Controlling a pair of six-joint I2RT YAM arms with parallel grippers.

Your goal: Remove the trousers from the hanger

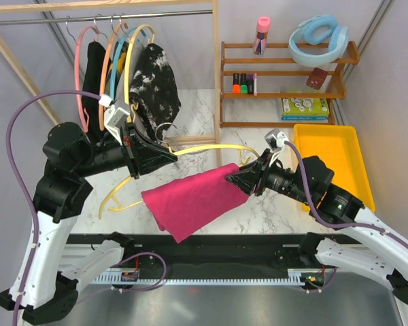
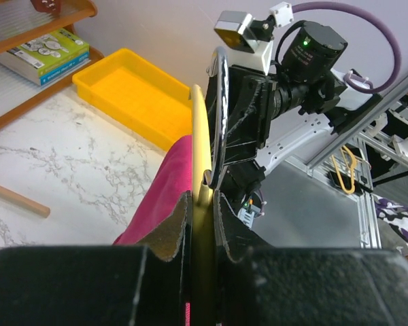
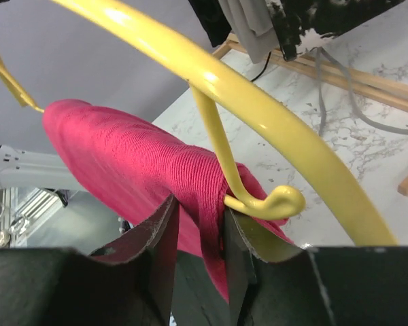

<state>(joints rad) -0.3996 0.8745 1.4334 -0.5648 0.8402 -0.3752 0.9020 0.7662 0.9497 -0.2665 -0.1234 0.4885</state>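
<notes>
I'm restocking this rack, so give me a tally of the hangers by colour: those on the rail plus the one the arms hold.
pink hanger: 1
orange hanger: 1
blue hanger: 1
yellow hanger: 2, one on the rail at, one off it bearing the trousers
Total: 5

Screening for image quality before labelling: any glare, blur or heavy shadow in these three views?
Top external: evenly lit, sharp, no harsh shadows around the trousers. Left wrist: the left gripper clamping the hanger is near-black and soft, while the background is crisp. Right wrist: glare streaks along the hanger's arch, and the right gripper pinching the trousers is dark.
</notes>
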